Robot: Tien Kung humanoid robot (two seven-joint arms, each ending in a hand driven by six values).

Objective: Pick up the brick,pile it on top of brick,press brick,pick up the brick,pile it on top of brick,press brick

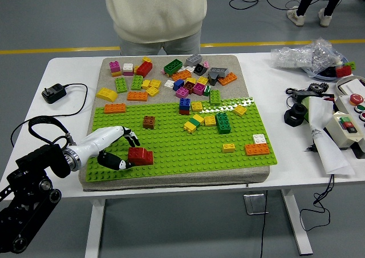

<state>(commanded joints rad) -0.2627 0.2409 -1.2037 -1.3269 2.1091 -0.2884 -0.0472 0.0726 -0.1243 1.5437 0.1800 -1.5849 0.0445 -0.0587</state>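
A red brick (140,156) sits on the green baseplate (188,155) near its front left corner. My left hand (131,152) reaches in from the left and is open around the brick's left end. Its thumb (118,164) lies low beside the brick and its fingers (132,137) are spread just above and behind it, without a firm hold that I can see. A small brown brick (149,121) stands behind the hand. A blue-on-red stack (185,105), a green brick (222,123) and an orange brick (257,149) also stand on the plate. My right hand is out of sight.
Several loose bricks (171,75) lie on the grey mat behind the plate. A person in a white sweater (155,12) stands at the far side. A black charger (54,92) lies at left; a control box (348,127), paper and a plastic bag (308,55) crowd the right.
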